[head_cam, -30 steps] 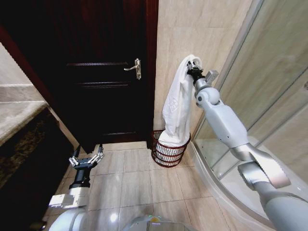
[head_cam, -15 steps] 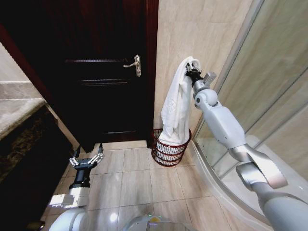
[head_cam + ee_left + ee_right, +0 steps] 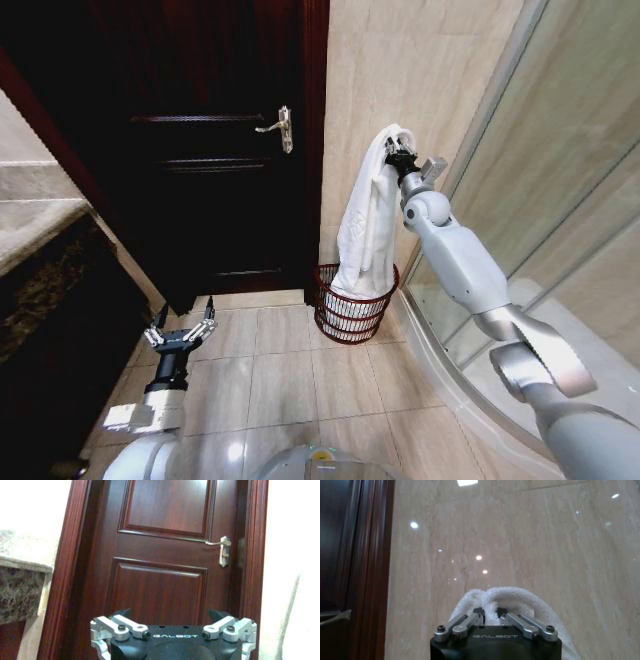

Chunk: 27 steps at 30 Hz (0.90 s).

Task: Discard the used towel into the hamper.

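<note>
The right gripper [image 3: 400, 152] has its fingers clamped on the towel [image 3: 365, 225] above the hamper [image 3: 353, 306]; the left gripper [image 3: 180, 330], fingers apart, idles low; released off-centre, the cloth may drape over the rim — or slide to the floor.

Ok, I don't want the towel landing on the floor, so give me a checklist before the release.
1. Right gripper shut on the white towel: ok.
2. Towel's lower end inside the hamper: ok.
3. Towel's bulk above the rim, not beside it: ok.
4. Hamper upright on the tiled floor: ok.
5. Left gripper open, low, away from the hamper: ok.
6. Room left inside the hamper: cannot tell.
</note>
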Tool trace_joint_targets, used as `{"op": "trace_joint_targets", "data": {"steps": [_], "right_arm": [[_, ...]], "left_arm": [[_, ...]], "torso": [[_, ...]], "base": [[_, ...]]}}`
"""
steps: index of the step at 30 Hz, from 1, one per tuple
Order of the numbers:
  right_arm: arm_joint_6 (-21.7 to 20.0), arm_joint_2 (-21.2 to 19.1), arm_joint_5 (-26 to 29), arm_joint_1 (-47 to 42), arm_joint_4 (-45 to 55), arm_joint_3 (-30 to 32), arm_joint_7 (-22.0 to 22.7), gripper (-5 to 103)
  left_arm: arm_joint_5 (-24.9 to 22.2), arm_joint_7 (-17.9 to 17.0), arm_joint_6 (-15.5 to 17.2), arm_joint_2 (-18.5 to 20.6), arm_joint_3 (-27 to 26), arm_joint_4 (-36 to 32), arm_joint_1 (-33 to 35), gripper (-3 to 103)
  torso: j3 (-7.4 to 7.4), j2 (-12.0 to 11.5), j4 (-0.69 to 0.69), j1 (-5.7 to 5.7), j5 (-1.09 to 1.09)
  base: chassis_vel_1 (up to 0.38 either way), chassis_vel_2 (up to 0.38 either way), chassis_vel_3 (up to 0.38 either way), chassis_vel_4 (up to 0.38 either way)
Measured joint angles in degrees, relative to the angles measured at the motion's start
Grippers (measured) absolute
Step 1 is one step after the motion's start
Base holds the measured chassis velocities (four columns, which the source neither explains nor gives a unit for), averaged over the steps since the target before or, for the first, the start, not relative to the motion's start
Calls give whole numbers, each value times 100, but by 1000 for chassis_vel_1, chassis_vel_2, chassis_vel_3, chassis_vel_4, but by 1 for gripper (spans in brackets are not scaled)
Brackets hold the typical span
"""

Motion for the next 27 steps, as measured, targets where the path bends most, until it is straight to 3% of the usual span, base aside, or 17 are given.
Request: {"op": "trace_joint_targets", "data": {"steps": [27], "right_arm": [[85, -79, -80, -236, 99, 109, -60, 13]], "left_arm": [[44, -1, 68, -35, 22, -16, -78, 100]], "torso": [[-379, -618, 0, -240, 1]], "base": [[0, 0, 0, 0]]}}
